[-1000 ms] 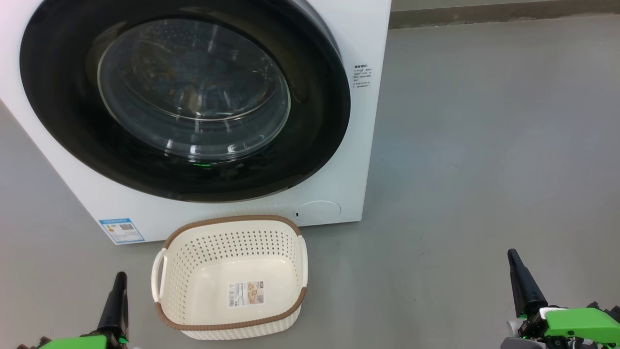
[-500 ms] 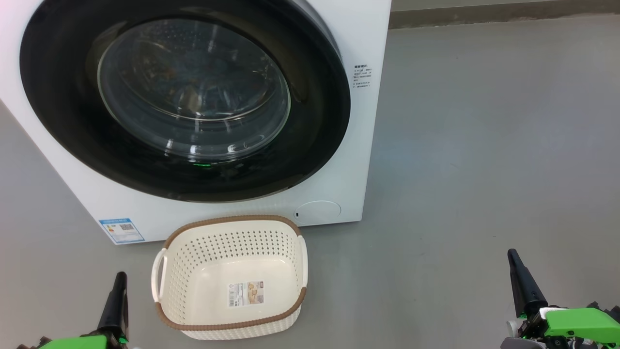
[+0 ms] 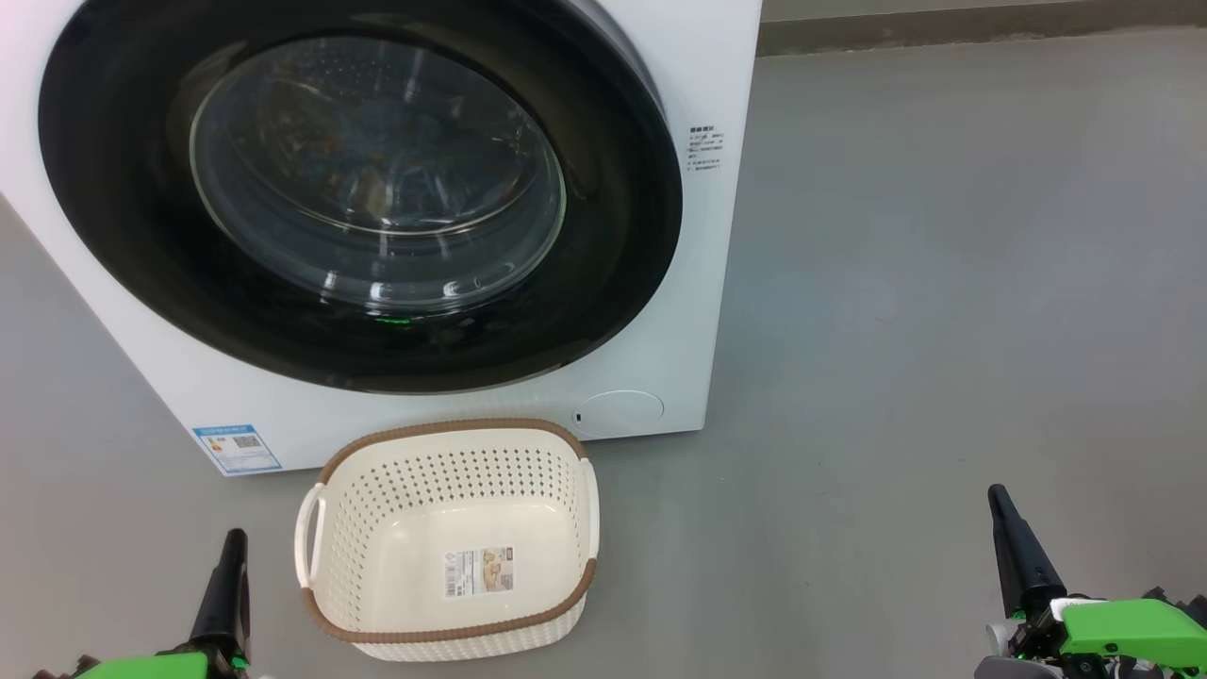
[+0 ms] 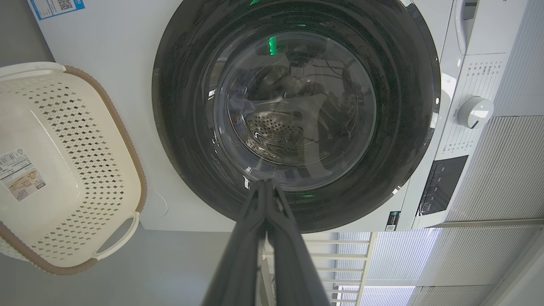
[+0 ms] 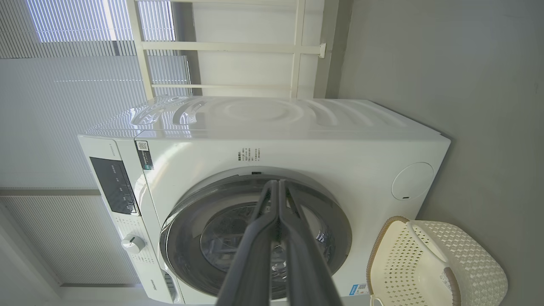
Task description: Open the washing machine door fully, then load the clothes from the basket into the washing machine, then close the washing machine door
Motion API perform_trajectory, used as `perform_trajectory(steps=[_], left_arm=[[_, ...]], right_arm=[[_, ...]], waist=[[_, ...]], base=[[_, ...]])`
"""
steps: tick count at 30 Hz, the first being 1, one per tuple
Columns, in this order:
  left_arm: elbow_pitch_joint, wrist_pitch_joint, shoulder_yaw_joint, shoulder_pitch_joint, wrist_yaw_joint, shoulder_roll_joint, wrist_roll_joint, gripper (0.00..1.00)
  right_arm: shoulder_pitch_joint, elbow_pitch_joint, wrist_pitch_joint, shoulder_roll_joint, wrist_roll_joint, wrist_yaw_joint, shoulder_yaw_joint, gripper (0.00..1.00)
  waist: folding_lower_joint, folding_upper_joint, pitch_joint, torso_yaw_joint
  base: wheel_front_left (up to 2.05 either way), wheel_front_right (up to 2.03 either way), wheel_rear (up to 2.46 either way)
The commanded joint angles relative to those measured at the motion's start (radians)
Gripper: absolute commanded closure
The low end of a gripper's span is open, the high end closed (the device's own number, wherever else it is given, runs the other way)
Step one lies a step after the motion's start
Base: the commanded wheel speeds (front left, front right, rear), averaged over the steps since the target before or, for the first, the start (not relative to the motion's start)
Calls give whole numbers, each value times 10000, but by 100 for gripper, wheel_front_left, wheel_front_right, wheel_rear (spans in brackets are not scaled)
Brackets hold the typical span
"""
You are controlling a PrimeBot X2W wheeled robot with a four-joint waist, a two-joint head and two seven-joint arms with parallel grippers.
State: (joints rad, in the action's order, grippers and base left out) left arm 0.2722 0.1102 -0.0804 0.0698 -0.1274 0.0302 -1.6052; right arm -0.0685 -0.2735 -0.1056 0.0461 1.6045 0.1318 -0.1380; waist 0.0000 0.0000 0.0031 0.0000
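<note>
The white washing machine [image 3: 717,85] stands on the floor with its round black washing machine door [image 3: 123,189] shut flat against the front. Through the glass window I make out dim blue and brown cloth, the clothes [image 3: 377,160], inside the drum. In front of the machine sits the cream basket [image 3: 453,434] with a brown rim, holding nothing but the label on its floor. My left gripper [image 3: 234,536] is shut and empty, low to the basket's left. My right gripper [image 3: 996,490] is shut and empty, far right over bare floor. Both wrist views show touching fingertips [image 4: 266,182] [image 5: 278,182].
A round lower cover [image 3: 619,412] and a blue energy sticker [image 3: 237,448] mark the machine's front. Its control panel and white knob [image 4: 475,112] lie above the door. Grey floor [image 3: 943,283] stretches right of the machine to a wall base [image 3: 943,28].
</note>
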Motion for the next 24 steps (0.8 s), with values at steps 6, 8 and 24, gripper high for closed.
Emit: perform_trajectory(steps=[6, 8, 24], left_arm=[[-272, 31, -334, 382, -33, 200, -33, 100], [-272, 31, -334, 382, -33, 200, -33, 100], [-272, 31, -334, 381, -33, 200, -34, 100]], right_arm=[[-394, 288, -77, 41, 41, -11, 241, 100], [-394, 288, -77, 41, 41, -11, 241, 100], [-394, 288, -76, 41, 42, -11, 242, 100]], waist=[[0, 0, 0, 0], [0, 0, 0, 0], [0, 0, 0, 0]], base=[[0, 0, 0], [0, 0, 0], [0, 0, 0]])
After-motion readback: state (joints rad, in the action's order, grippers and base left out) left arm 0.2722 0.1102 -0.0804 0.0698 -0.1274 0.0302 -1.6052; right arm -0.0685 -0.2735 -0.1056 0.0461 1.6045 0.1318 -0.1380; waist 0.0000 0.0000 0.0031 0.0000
